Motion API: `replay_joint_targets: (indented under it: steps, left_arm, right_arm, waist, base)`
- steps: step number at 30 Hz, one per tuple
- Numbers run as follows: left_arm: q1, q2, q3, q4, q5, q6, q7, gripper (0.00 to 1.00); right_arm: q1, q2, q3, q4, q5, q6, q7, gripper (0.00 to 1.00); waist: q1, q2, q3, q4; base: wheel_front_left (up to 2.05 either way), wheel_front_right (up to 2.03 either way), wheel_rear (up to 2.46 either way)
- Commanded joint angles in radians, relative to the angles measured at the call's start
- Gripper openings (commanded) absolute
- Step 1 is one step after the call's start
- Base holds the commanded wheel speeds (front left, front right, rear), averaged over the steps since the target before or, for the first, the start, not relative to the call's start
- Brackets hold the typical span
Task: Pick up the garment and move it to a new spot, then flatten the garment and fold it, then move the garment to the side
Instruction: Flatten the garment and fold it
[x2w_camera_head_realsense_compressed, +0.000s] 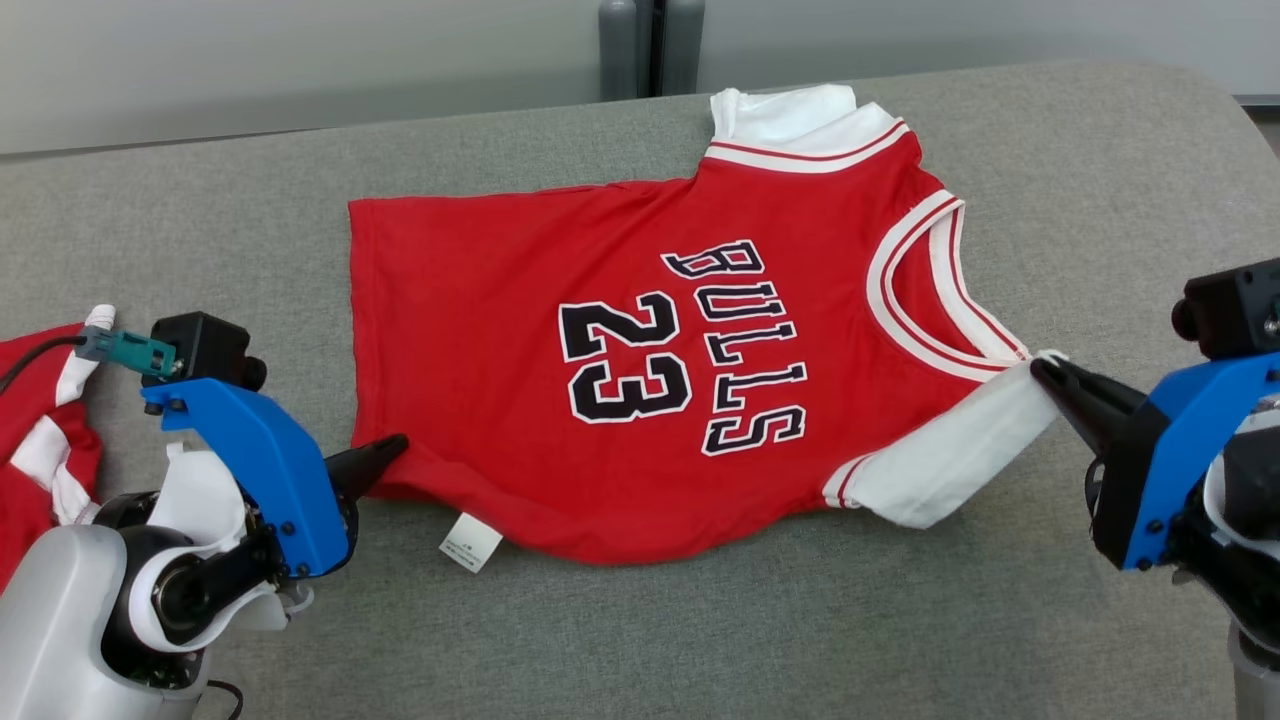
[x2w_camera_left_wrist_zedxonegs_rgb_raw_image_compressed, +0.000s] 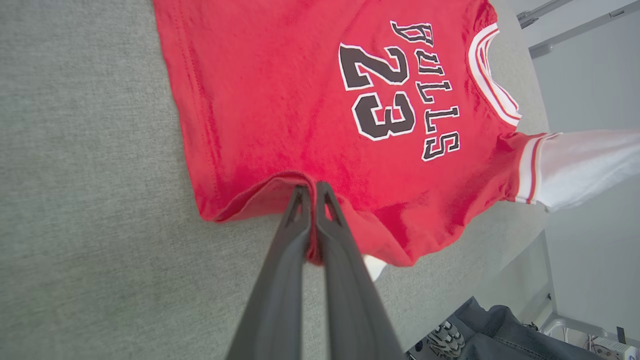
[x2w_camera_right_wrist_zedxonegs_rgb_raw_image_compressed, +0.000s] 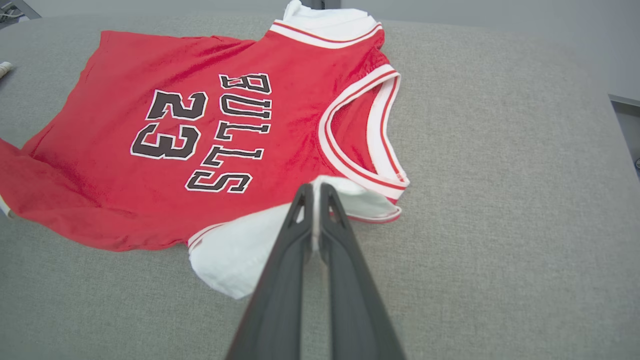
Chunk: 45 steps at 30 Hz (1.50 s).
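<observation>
Nearest the robot, the left gripper (x2w_camera_head_realsense_compressed: 397, 445) has its dark fingers pressed together on the lower hem corner of the garment (x2w_camera_head_realsense_compressed: 480, 300), with a ridge of red cloth bunched up around the tips. The right gripper (x2w_camera_head_realsense_compressed: 1042, 368) is likewise closed, pinching the upper edge of the near white sleeve (x2w_camera_head_realsense_compressed: 950, 460) close to where it meets the collar. The garment is a red basketball-style jersey shirt that lies face up in the middle of the grey padded table (x2w_camera_head_realsense_compressed: 700, 640), turned sideways: hem toward the robot's left, neck toward its right. Its near edge sags in a loose curve between the two grips, and a small white care label (x2w_camera_head_realsense_compressed: 470, 541) pokes out from under that edge onto the table. Across the chest, black letters outlined in white read "BULLS" (x2w_camera_head_realsense_compressed: 745, 345) beside a large "23" (x2w_camera_head_realsense_compressed: 620, 355). The rounded neckline (x2w_camera_head_realsense_compressed: 905, 300) is trimmed in white with thin red stripes, and the same banding marks each armhole. The far white sleeve (x2w_camera_head_realsense_compressed: 790, 115) is folded up at the far edge of the table. At the left edge of the head view lies a second garment (x2w_camera_head_realsense_compressed: 40, 430), red and white and crumpled, well apart from the jersey
</observation>
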Motion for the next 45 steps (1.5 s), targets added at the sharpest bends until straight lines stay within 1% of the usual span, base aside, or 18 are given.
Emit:
replay_joint_targets:
  steps: [1, 8, 16, 21, 24, 25, 26, 27, 30, 37, 41, 45]
  left_arm:
    - [-0.021, -0.001, 0.006, 0.008, -0.009, 0.006, 0.001, 0.00]
    - [-0.067, -0.018, 0.026, 0.060, -0.010, 0.027, -0.017, 0.00]
    - [-0.097, -0.008, 0.025, 0.128, 0.033, 0.051, -0.041, 0.00]
    - [-0.106, -0.019, 0.025, 0.150, 0.040, 0.051, -0.063, 0.00]
    - [-0.118, -0.024, 0.029, 0.164, 0.042, 0.044, -0.077, 0.00]
    - [-0.123, -0.027, 0.031, 0.168, 0.043, 0.042, -0.085, 0.07]
    - [-0.129, -0.031, 0.031, 0.172, 0.045, 0.039, -0.092, 0.42]
    - [-0.133, -0.034, 0.030, 0.178, 0.046, 0.036, -0.098, 1.00]
    - [-0.147, -0.042, 0.031, 0.198, 0.047, 0.032, -0.111, 1.00]
    - [-0.128, -0.056, 0.038, 0.240, 0.057, 0.027, -0.167, 1.00]
    - [-0.092, -0.056, 0.053, 0.240, 0.080, 0.019, -0.249, 1.00]
    - [-0.021, -0.054, 0.059, 0.209, 0.131, 0.016, -0.365, 1.00]
  right_arm:
    - [-0.033, -0.008, -0.001, 0.010, 0.009, 0.000, -0.012, 0.00]
    - [-0.128, -0.019, 0.000, 0.095, 0.004, 0.000, -0.077, 0.00]
    - [-0.208, -0.020, 0.012, 0.210, -0.029, 0.000, -0.175, 0.00]
    - [-0.245, -0.013, 0.025, 0.276, -0.038, 0.000, -0.225, 0.00]
    - [-0.261, -0.013, 0.034, 0.311, -0.040, 0.000, -0.245, 0.00]
    - [-0.268, -0.012, 0.035, 0.321, -0.041, 0.000, -0.253, 0.15]
    - [-0.273, -0.010, 0.036, 0.327, -0.041, 0.000, -0.261, 0.49]
    - [-0.276, -0.006, 0.035, 0.337, -0.038, 0.000, -0.269, 1.00]
    - [-0.288, -0.005, 0.041, 0.352, -0.027, 0.000, -0.299, 1.00]
    - [-0.304, -0.013, 0.041, 0.386, -0.011, 0.000, -0.426, 1.00]
    - [-0.269, -0.027, 0.028, 0.410, -0.008, 0.000, -0.448, 1.00]
    - [-0.208, -0.031, -0.004, 0.395, -0.024, 0.000, -0.442, 1.00]
  waist:
    - [-0.0001, -0.0002, 0.006, 0.000]
    - [-0.0001, -0.0002, 0.035, 0.001]
    - [-0.0001, -0.0002, 0.065, 0.005]
    - [-0.0001, -0.0002, 0.085, 0.010]
    - [-0.0001, -0.0002, 0.097, 0.013]
    - [-0.0001, -0.0002, 0.101, 0.014]
    - [-0.0001, -0.0002, 0.104, 0.016]
    - [-0.0001, -0.0002, 0.107, 0.018]
    - [-0.0001, -0.0002, 0.111, 0.022]
    - [-0.0001, -0.0002, 0.087, 0.031]
    - [-0.0001, -0.0002, 0.060, 0.037]
    - [-0.0001, -0.0002, 0.031, 0.042]
  base:
    - [0.00, 0.00, 0.00]
    - [0.00, 0.00, 0.00]
    - [0.00, 0.00, 0.00]
    - [0.00, 0.00, 0.00]
    - [0.00, 0.00, 0.00]
    - [0.00, 0.00, 0.00]
    - [0.00, 0.00, 0.00]
    - [0.00, 0.00, 0.00]
    - [0.00, 0.00, 0.00]
    - [0.00, 0.00, 0.00]
    - [0.00, 0.00, 0.00]
    - [0.00, 0.00, 0.00]
